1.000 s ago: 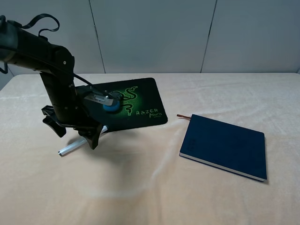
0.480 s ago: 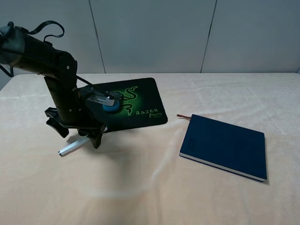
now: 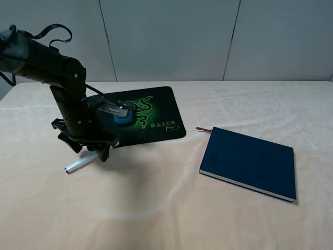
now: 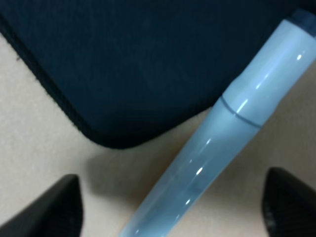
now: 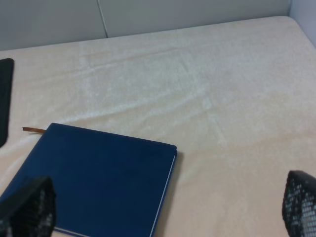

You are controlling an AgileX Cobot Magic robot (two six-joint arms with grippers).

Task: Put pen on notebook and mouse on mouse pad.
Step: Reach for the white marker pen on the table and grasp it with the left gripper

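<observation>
Exterior high view: one pen (image 3: 77, 164) is seen on the bench (image 3: 156, 213), just beside the one mouse pad (image 3: 158, 109), on which one mouse (image 3: 124, 119) is set. One notebook (image 3: 250, 161) is placed well apart. The two left fingers (image 4: 49, 210) are spread astride the pen. The two right fingers (image 5: 27, 210) are likewise held parted, near the notebook.

Exterior high cam sat high at the front of the table (image 3: 156, 213), tilted down, wide, facing the back wall (image 3: 171, 36). Left wrist cam pointed down, very close on pen (image 4: 207, 148) and mouse pad (image 4: 128, 59) corner, both at exterior's left. Right wrist cam looked obliquely, mid-range, over notebook (image 5: 98, 182), exterior's lower right.
</observation>
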